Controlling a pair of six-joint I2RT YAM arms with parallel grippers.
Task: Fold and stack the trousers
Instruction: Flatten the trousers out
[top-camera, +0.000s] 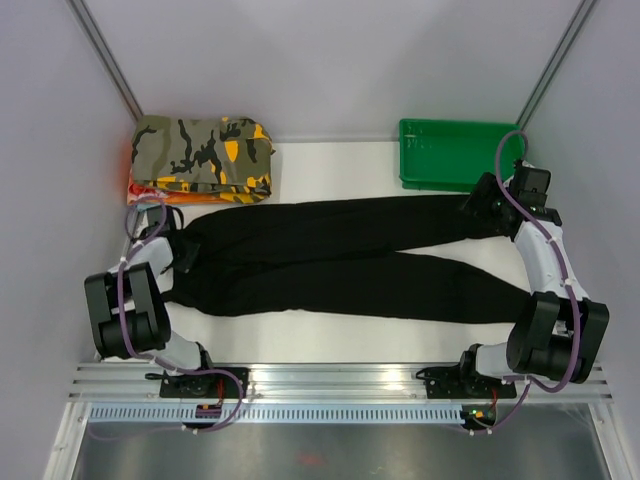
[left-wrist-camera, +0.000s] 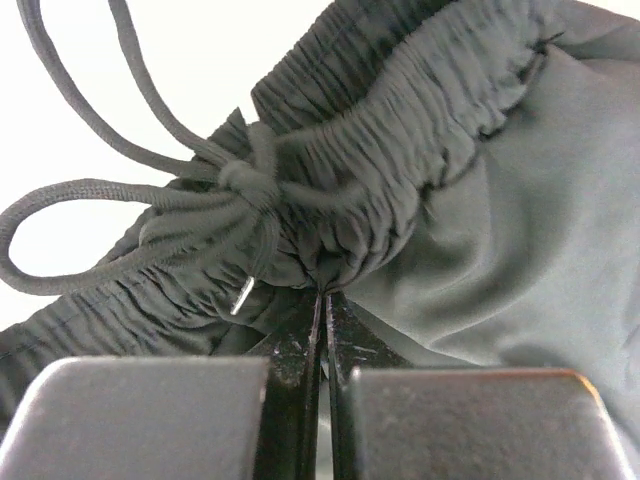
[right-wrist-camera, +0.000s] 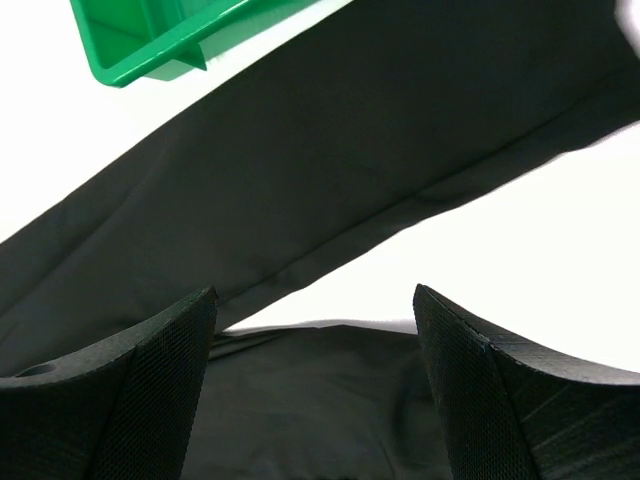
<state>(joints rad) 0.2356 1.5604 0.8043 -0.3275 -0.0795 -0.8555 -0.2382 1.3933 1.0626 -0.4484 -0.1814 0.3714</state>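
Observation:
The black trousers (top-camera: 340, 265) lie flat across the table, waistband at the left, both legs running right. My left gripper (top-camera: 182, 247) is at the waistband. In the left wrist view the left gripper (left-wrist-camera: 322, 292) is shut, its tips pinching a fold of the gathered elastic waistband (left-wrist-camera: 400, 130) just below the knotted drawstring (left-wrist-camera: 150, 200). My right gripper (top-camera: 482, 205) hovers over the end of the far leg. In the right wrist view the right gripper (right-wrist-camera: 312, 295) is open, with nothing between its fingers (right-wrist-camera: 150, 390). One leg (right-wrist-camera: 350, 150) lies ahead of it and the other leg (right-wrist-camera: 310, 400) beneath it.
A folded camouflage garment (top-camera: 205, 150) sits on something orange at the back left, just behind the waistband. A green tray (top-camera: 455, 152) stands at the back right, close to my right gripper; the right wrist view catches the tray's corner (right-wrist-camera: 150, 40). Grey walls enclose the table.

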